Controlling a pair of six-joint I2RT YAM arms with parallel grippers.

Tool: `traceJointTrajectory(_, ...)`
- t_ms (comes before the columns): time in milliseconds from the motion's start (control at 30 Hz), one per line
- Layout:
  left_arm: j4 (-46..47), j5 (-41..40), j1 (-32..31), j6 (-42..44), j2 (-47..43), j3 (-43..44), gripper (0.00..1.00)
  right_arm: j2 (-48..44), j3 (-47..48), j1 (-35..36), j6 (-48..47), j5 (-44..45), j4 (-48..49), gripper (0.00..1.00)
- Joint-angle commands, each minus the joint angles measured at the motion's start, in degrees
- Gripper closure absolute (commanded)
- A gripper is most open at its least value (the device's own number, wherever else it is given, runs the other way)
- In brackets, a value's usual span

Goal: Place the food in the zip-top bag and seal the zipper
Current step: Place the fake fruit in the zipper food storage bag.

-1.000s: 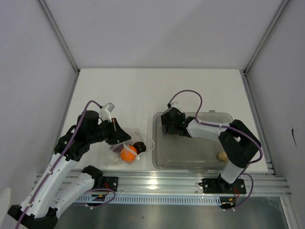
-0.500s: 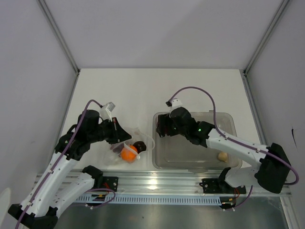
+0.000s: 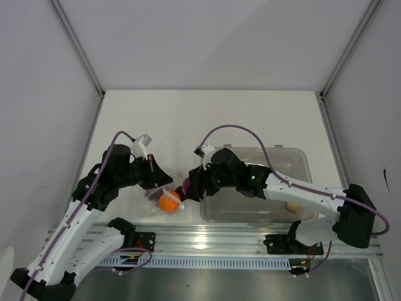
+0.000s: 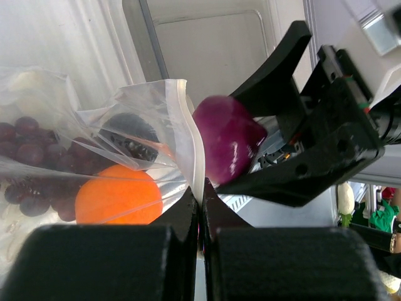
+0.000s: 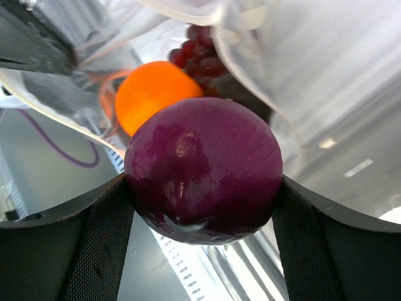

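The zip-top bag (image 3: 164,195) lies at the front left with its mouth held open toward the right. My left gripper (image 4: 200,195) is shut on the bag's mouth edge, pinching the whitish zipper (image 4: 192,141). Inside the bag I see the orange ball (image 4: 116,197), the dark red grape bunch (image 4: 25,160) and the blackish lump (image 4: 128,135). My right gripper (image 5: 203,188) is shut on the purple round fruit (image 5: 203,166), holding it right at the bag's mouth (image 3: 187,187). A beige lump (image 3: 292,205) lies in the tub.
A rigid clear rectangular tub (image 3: 276,153) stands right of the bag, under my right forearm. An aluminium rail (image 3: 213,241) runs along the near table edge. Grey walls close in the left, back and right sides.
My right arm has swung left from over the tub, carrying the purple fruit to the bag's mouth. The left arm and the bag have stayed put.
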Motion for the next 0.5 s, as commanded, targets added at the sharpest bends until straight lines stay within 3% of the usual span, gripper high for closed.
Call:
traceJointTrajectory(0,1.7,1.5,-0.4,0.0,-0.7,1.2,0.99,2.3,4.8,1.4,0.9,-4.1,4.7,0.61)
traceJointTrajectory(333,1.5,2.5,-0.4,-0.7,-1.7,1.7,0.99,12.3,12.3,2.2,4.2,-0.2,6.8,0.57)
traceJointTrajectory(433,1.0,2.6,-0.4,-0.8,-1.9,2.3,0.99,16.2,14.3,2.3,5.3,0.4,7.5,0.48)
traceJointTrajectory(467,0.8,2.6,-0.4,-0.7,-2.0,2.5,1.00,17.1,14.6,2.5,5.5,0.7,7.4,0.39)
